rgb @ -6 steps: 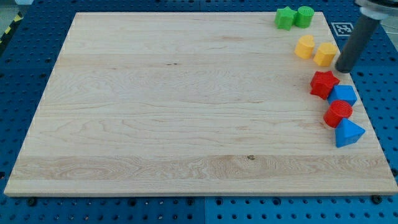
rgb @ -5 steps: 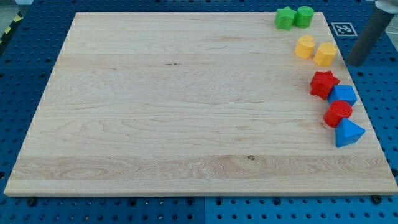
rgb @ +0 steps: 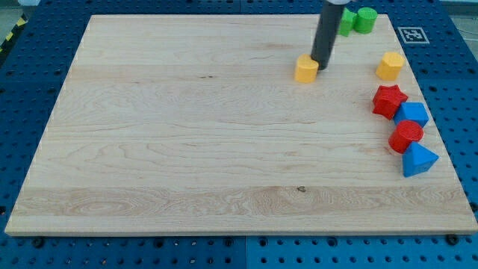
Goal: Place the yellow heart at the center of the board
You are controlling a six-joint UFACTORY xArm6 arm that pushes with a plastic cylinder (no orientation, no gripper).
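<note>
A dark rod leans down from the view's top; my tip (rgb: 321,68), holding nothing, touches the right side of the yellow heart (rgb: 305,69), upper right of the board (rgb: 187,134) centre; a second yellow block (rgb: 390,66) sits well right

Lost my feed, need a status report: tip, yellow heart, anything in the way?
My tip at yellow heart's right side, touching. Heart up-right of centre. Path to centre clear; other yellow block apart at the view's right.
</note>
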